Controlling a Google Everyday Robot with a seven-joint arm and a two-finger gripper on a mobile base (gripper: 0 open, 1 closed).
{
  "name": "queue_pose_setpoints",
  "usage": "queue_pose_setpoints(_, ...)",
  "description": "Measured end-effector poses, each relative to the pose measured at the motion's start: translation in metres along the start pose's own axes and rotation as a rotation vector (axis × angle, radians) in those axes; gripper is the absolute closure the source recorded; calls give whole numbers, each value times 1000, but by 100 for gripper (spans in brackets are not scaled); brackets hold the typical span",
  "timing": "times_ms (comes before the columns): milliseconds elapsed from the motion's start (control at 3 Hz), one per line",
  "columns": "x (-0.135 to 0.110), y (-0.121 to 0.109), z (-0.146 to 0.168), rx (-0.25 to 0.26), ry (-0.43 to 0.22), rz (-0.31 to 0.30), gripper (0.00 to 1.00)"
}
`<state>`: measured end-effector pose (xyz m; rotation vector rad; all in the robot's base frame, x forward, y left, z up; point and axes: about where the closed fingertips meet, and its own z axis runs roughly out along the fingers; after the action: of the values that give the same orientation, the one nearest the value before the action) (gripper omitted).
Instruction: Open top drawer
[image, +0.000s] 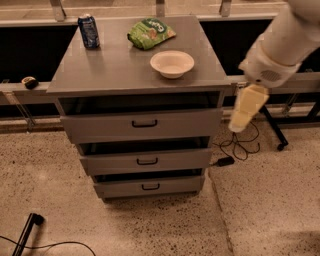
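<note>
The top drawer (105, 127) is the tallest grey front of three in a grey cabinet, with a small black bar handle (144, 123) at its centre. A dark gap shows above its front panel, and its inside is hidden. My gripper (241, 120), cream-coloured, hangs from the white arm (280, 45) to the right of the cabinet. It is level with the top drawer, just off the drawer's right end, and touches nothing.
On the cabinet top stand a blue can (89, 31), a green snack bag (150, 32) and a white bowl (172, 63). The middle drawer (110, 163) and bottom drawer (120, 188) lie below. Black cables and a plug (225, 161) lie right of the cabinet. A black object (27, 232) lies at the lower left.
</note>
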<state>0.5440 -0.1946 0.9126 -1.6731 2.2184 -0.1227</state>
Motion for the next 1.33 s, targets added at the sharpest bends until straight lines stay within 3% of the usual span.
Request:
queue_pose_setpoints(333,-8,-26,64,9,-86,-8,0)
queue_pose_setpoints(667,-10,-29,70,16,-93,-7,0)
queue_pose_setpoints(1000,-20,-30,84,-26,-104,-38,0)
queue_pose_setpoints(1333,-39,-21,121,-18,-100,-184,0)
